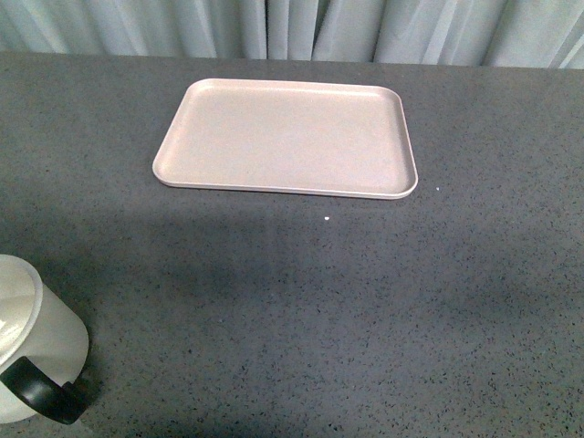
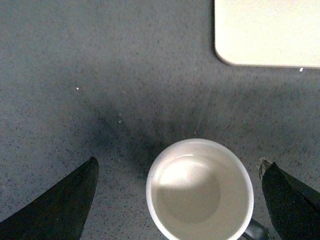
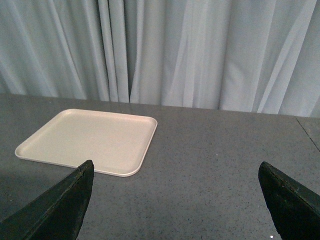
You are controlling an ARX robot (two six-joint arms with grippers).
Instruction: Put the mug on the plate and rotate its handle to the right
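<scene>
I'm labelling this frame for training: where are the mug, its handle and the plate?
mug [image 2: 200,192]: left wrist view, inside bottom of the cup.
handle [image 1: 35,390]: front view, thick part of the black loop.
plate [image 1: 287,137]: front view, bare flat middle.

This looks like a staged robot test bench or lab set rather than a home. A dark grey speckled tabletop [image 1: 383,310] fills the view. Pale pleated curtains [image 3: 200,50] hang as a plain backdrop along its far edge.
</scene>
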